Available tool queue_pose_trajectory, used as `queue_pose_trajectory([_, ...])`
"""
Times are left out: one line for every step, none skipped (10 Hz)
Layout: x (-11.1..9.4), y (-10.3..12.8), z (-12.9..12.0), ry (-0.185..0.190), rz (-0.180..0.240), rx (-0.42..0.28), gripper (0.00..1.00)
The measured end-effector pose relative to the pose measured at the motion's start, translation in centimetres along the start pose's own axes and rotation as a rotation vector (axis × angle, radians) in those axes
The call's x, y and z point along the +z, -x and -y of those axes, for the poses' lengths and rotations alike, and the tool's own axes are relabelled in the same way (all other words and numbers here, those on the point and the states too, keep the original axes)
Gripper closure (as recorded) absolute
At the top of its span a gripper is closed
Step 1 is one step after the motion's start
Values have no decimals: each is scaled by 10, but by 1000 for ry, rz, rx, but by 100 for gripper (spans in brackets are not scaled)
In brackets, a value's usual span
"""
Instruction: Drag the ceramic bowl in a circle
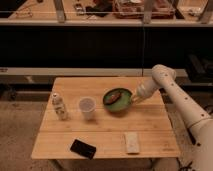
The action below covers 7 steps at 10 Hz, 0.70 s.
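Figure: The gripper (134,98) is shown with its jaws clenched on the right rim of the ceramic bowl (111,103), which lies immediately left of the jaws on the wooden table (150,125). A plastic cup (87,106) is seen farther left of the jaws, and a white block (132,142) lies nearer the camera than them.

The gripper (134,98) is closed at the right rim of the ceramic bowl (118,100), but I cannot tell if it pinches the rim. The robot's arm (181,103) is cut off at the bottom right corner.
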Motion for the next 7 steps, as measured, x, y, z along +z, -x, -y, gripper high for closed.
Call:
queue_pose_trajectory([0,-9,-11,7,-5,38,100])
queue_pose_trajectory([-3,-19,-30,22,-16,83,100])
queue_pose_trajectory([-11,-27,-51,34,-36,119,100])
queue_pose_trajectory([-20,-32,-66,41,-56,142,100])
queue_pose_trajectory([-36,-38,-88,52,-87,169,100])
queue_pose_trajectory([-45,-39,-100,62,-106,177,100])
queue_pose_trajectory([-53,-36,-118,88,-125,169,100])
